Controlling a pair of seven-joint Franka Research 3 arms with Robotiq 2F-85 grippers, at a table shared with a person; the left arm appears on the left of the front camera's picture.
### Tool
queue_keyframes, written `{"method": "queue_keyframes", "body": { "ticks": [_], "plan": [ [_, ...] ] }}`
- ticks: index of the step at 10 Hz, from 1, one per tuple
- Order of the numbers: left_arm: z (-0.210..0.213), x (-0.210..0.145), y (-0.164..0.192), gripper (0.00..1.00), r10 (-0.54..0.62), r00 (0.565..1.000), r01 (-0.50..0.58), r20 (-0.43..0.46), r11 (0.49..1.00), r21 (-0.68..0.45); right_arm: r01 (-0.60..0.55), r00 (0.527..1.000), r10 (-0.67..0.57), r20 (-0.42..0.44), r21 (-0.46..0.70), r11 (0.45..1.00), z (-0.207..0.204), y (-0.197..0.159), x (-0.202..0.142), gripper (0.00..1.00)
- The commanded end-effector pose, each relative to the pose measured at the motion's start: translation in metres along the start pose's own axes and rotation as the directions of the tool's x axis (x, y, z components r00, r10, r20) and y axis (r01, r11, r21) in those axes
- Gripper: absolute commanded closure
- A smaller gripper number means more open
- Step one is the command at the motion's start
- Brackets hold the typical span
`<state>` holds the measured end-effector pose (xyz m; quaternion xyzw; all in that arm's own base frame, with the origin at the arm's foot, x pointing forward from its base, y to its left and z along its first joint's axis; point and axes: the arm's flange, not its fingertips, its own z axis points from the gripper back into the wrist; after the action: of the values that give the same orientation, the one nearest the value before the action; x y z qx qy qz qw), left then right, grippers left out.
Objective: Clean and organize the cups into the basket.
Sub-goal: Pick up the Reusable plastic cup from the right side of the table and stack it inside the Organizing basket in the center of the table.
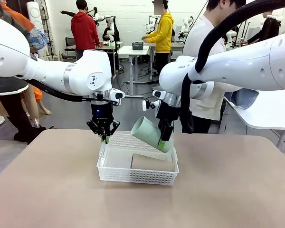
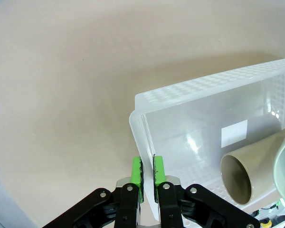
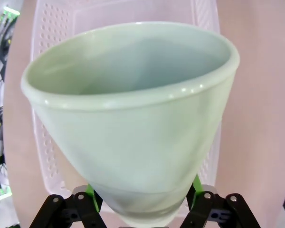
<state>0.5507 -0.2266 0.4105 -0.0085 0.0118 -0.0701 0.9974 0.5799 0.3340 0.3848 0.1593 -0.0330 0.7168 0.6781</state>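
Observation:
A white lattice basket (image 1: 137, 176) stands mid-table, its rim (image 2: 204, 85) also in the left wrist view. My left gripper (image 1: 103, 137) is shut on the basket's far-left corner wall, its green pads (image 2: 137, 173) clamped on either side of the rim. One tan cup (image 1: 152, 162) lies on its side inside, mouth toward the left wrist camera (image 2: 237, 178). My right gripper (image 1: 166, 142) is shut on the narrow base of a pale mint green cup (image 1: 149, 133), held tilted above the basket's right half, mouth up-left. The mint cup (image 3: 133, 118) hides only a small part of the basket (image 3: 52, 28) below.
The tan tabletop (image 1: 237, 190) has free room on all sides of the basket. A person in white (image 1: 204, 57) stands at the far side behind my right arm. A white table (image 1: 266, 114) stands off to the right.

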Motion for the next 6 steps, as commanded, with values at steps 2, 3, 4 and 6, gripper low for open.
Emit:
{"method": "queue_keyframes", "body": {
  "ticks": [2,3,4,6],
  "plan": [
    [0.002,-0.001,0.001,1.0,0.002,1.0,-0.002,0.002,1.0,-0.001,0.012,1.0,-0.012,0.003,0.031,0.999,-0.016,-0.004,-0.009,0.2],
    [0.002,-0.001,0.001,1.0,0.002,1.0,-0.002,0.002,1.0,-0.001,0.022,1.0,-0.021,-0.004,0.038,0.999,-0.019,-0.008,-0.008,0.2],
    [0.002,-0.001,0.001,1.0,0.002,1.0,-0.002,0.002,1.0,-0.001,0.03,1.0,-0.03,-0.008,0.049,0.998,-0.02,-0.01,-0.007,0.2],
    [0.002,-0.001,0.001,1.0,0.002,1.0,-0.002,0.002,1.0,-0.001,0.046,0.999,-0.046,-0.006,0.061,0.997,-0.021,-0.014,-0.007,0.17]
  ]
}}
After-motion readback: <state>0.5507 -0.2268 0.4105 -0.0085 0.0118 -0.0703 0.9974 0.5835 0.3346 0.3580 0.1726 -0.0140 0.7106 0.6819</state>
